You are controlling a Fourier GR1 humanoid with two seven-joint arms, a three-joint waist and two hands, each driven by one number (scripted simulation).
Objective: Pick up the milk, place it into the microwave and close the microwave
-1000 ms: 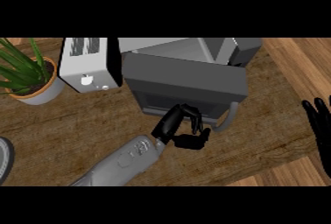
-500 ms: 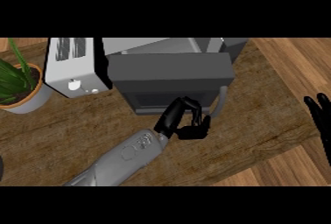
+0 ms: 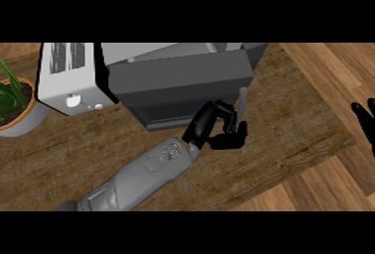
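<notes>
- Left hand (image 3: 218, 130), black, comes up from the lower edge on a grey forearm (image 3: 143, 173) that slants toward the middle of the counter (image 3: 293, 134).
- Its fingers are curled, with their backs toward the front of the microwave door (image 3: 187, 82), near the door's right end.
- Whether the hand holds anything cannot be told; nothing shows between the curled fingers and thumb.
- Just right of the hand, a thin grey handle (image 3: 242, 106) stands at the door's right end.
- Right hand (image 3: 364, 124) shows at the right edge of the view, off the counter, over the wooden floor (image 3: 337, 64), fingers straight and pointing up, at rest.
- Microwave (image 3: 176, 52) sits at the counter's far edge, near the middle; its dark grey door faces the viewer and covers most of the front.
- Milk is not visible anywhere in the view; the microwave's inside is hidden behind the door, so its place cannot be told.
- White toaster (image 3: 67, 74) stands just left of the microwave, close to the far edge.
- Potted plant (image 3: 13, 106), with green leaves in a pale pot, stands at the counter's left edge, left of the toaster.
- Counter is brown wood grain; its near right corner cuts diagonally across the lighter floor planks.
</notes>
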